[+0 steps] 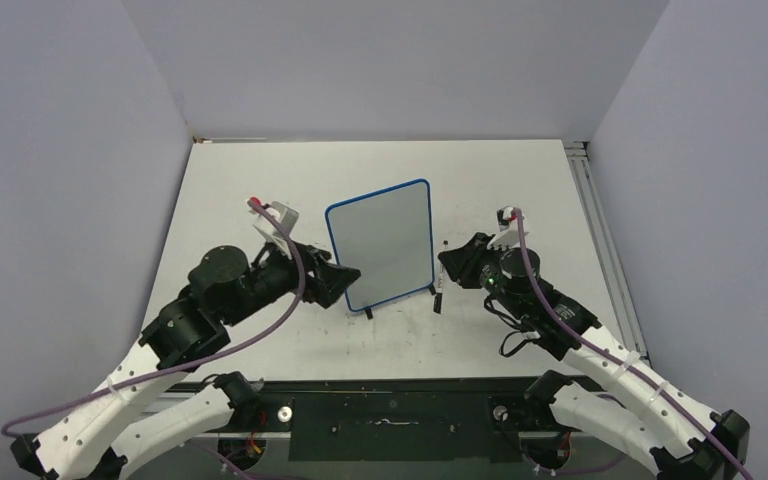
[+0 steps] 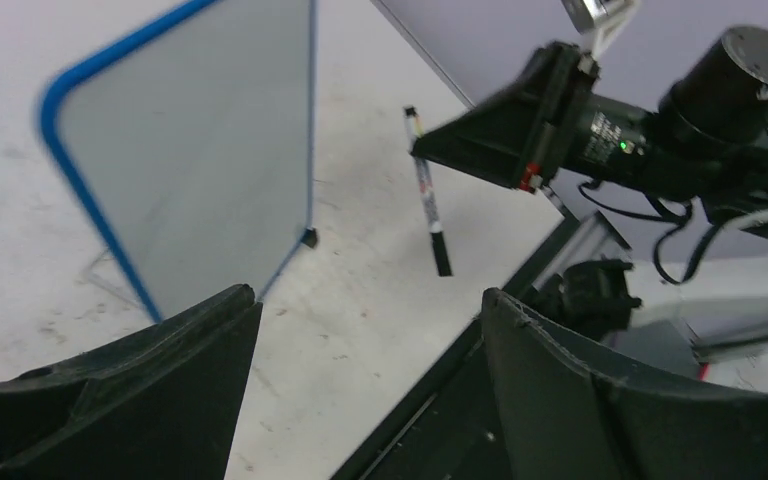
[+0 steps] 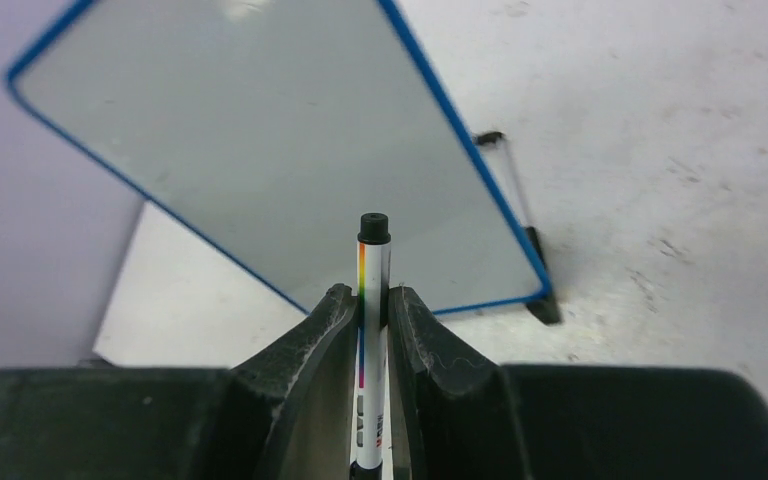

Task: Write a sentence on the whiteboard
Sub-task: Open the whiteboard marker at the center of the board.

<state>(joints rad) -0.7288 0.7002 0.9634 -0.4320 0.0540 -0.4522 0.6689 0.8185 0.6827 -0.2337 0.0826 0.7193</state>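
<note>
Top view: the whiteboard [image 1: 380, 245] stands tilted between both hands; I judge it light, stiff and tippy on its feet, best steadied by its frame edge.

Left wrist: the left gripper [image 2: 365, 350] is spread and empty, with the board just ahead.

Right wrist: the right gripper [image 3: 363, 300] pinches the marker [image 3: 374, 260], a slim, slick barrel; I cannot tell whether it is capped; some lettering shows.

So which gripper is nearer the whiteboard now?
Left. The left gripper sits open at the lower left corner of the whiteboard, almost touching it; the right gripper, shut on the marker, hangs just off its right edge.
</note>
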